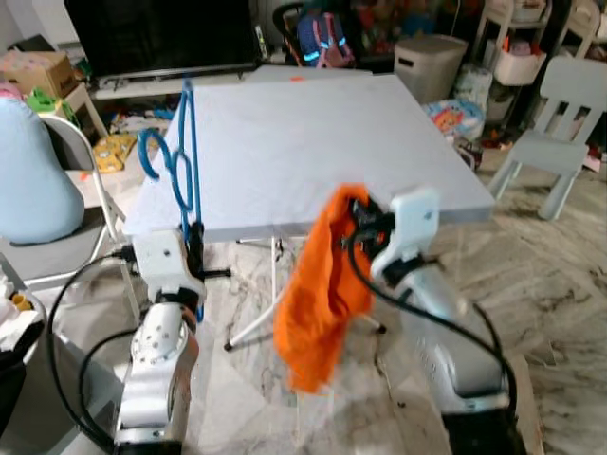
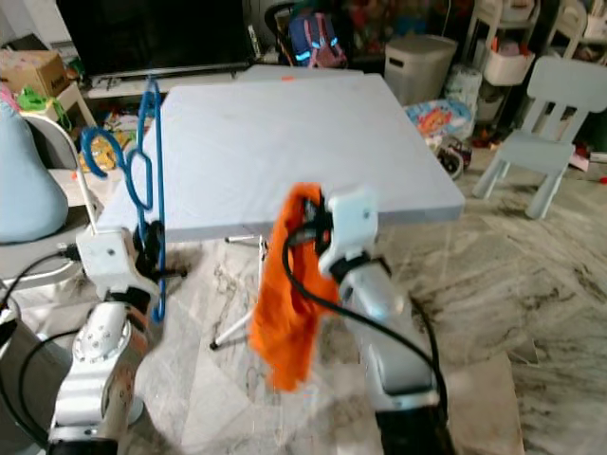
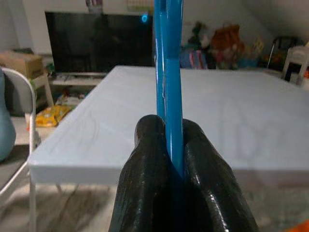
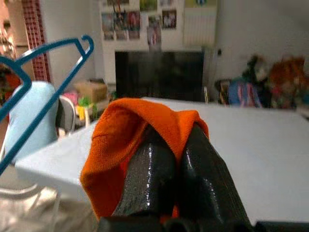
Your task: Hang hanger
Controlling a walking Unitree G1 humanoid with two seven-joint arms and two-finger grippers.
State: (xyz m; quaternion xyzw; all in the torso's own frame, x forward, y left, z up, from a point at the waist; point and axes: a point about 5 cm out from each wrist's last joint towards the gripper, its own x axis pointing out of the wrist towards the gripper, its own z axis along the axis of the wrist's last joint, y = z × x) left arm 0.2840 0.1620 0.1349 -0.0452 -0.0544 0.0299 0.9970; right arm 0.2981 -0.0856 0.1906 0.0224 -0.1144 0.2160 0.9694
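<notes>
here, in the left eye view, a blue hanger (image 1: pixel 180 156) is held upright at the white table's (image 1: pixel 285 142) near-left corner by the left gripper (image 1: pixel 194 242). an orange cloth (image 1: pixel 322 284) is hung at its near edge from the right gripper (image 1: pixel 365 223). in the left wrist view, the black fingers (image 3: pixel 145 193) are pinched on the hanger. in the right wrist view, the fingers (image 4: pixel 203 183) are clamped on the cloth.

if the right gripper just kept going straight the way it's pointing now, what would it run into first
Probably the white table. The right gripper, shut on the orange cloth, points across the tabletop just past its near edge. It seems to sit near surface height, so it might skim over toward the television; depth is unclear.
</notes>
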